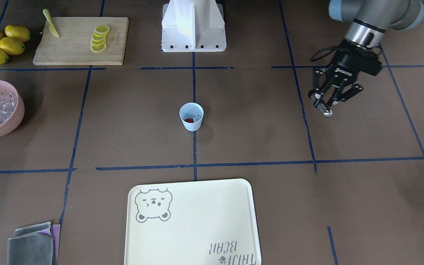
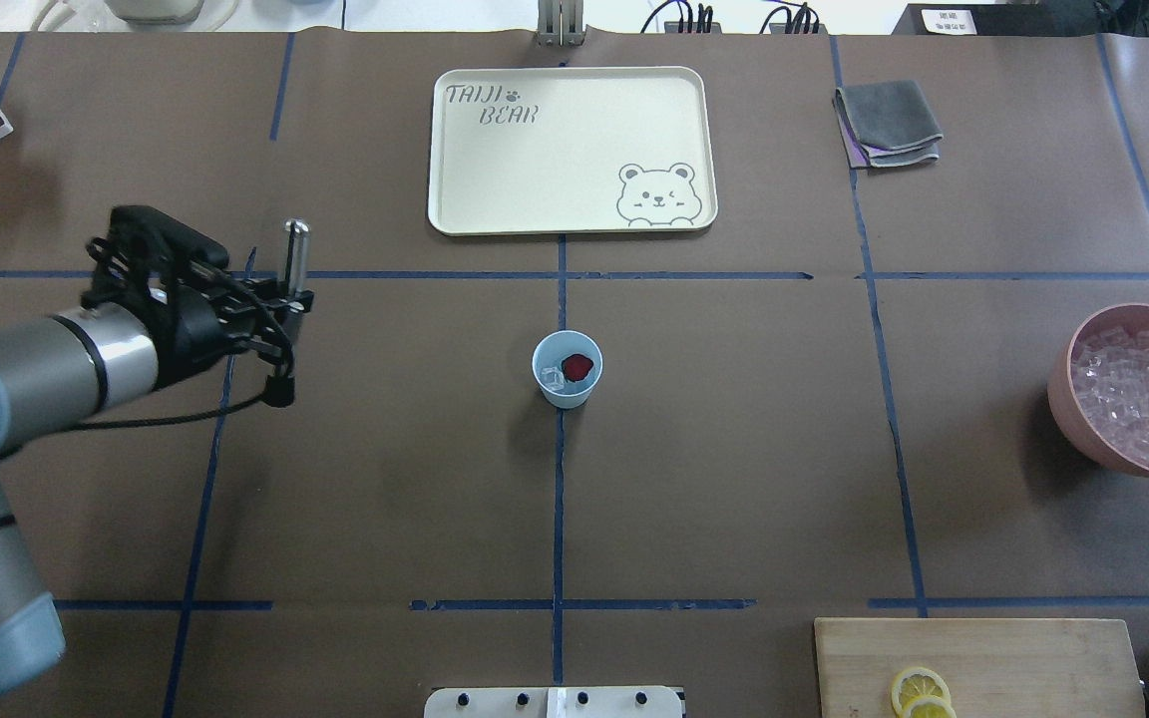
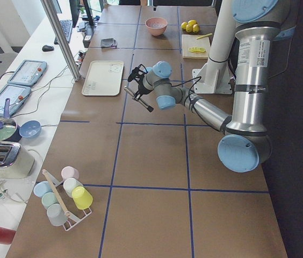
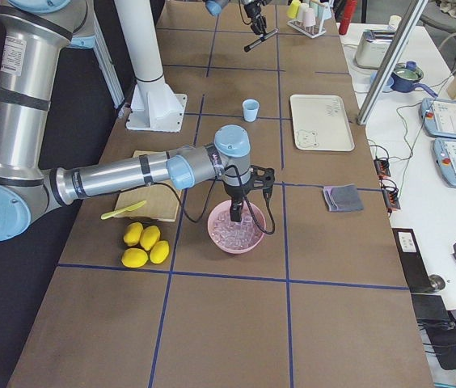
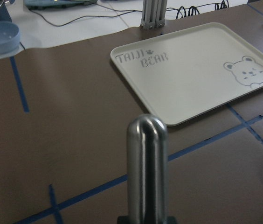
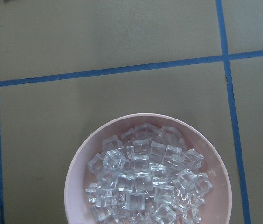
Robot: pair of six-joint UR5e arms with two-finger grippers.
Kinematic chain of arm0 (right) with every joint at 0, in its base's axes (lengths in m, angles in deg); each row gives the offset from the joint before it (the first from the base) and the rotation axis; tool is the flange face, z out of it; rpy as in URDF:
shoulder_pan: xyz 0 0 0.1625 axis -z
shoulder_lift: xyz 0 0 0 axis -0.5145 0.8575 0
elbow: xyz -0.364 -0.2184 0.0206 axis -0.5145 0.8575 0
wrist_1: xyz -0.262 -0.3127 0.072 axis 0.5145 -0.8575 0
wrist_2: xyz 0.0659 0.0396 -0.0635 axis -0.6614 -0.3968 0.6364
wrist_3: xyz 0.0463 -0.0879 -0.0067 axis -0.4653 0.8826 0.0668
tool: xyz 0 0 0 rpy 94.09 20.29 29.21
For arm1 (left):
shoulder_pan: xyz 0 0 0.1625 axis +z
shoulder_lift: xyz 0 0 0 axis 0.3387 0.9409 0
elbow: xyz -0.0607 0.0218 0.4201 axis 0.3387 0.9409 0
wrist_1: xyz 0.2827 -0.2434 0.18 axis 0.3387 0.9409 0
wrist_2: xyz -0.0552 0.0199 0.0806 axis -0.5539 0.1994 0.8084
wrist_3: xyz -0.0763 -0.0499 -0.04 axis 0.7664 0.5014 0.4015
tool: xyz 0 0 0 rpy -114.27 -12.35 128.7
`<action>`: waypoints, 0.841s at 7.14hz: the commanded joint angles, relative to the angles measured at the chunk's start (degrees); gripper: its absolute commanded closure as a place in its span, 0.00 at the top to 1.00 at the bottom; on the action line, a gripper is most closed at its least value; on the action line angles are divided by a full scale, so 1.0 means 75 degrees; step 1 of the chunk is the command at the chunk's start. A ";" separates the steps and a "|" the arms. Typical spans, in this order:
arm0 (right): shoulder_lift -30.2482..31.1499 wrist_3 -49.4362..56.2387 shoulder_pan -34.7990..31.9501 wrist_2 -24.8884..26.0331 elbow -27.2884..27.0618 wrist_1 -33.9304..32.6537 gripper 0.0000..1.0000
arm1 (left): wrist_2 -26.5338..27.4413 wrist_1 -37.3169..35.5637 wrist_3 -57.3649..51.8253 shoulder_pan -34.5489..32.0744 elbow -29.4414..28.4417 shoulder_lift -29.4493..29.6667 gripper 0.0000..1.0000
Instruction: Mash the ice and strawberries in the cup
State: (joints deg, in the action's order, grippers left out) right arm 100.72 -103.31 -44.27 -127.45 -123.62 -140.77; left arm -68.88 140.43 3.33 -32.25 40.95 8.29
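Overhead exterior: left hand point(image 2: 292, 295) clenched on a steel pestle point(image 2: 296, 244), well apart from the cup point(image 2: 567, 397); an off-centre plunge could tip it, spilling ice point(image 2: 553, 378) and strawberry point(image 2: 578, 366)

Robotics lab: tape-gridded table point(image 2: 734, 449), teach pendants point(image 4: 452, 120), loose cables point(image 2: 679, 17), arm pedestal point(image 1: 193, 25).

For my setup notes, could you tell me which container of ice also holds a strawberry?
The small pale blue cup at the table's centre; the pink bowl holds ice only.
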 commanded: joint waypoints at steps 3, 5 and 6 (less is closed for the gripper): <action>0.0017 0.0000 0.0000 -0.0004 0.0007 0.0000 1.00 | -0.2180 0.0008 -0.1968 -0.1766 -0.3147 -0.0796 0.00; 0.0052 0.0000 0.0000 -0.0016 -0.0028 0.0012 1.00 | -0.2180 -0.1040 -0.2021 -0.2001 -0.3426 -0.0715 0.00; 0.0052 0.0000 0.0000 -0.0016 -0.0028 0.0012 1.00 | -0.2145 -0.1325 -0.2033 -0.1990 -0.3507 -0.0726 0.00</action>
State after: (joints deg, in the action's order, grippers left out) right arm 101.05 -103.31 -44.27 -127.56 -123.77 -140.70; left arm -85.15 134.18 -11.44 -46.88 15.70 2.75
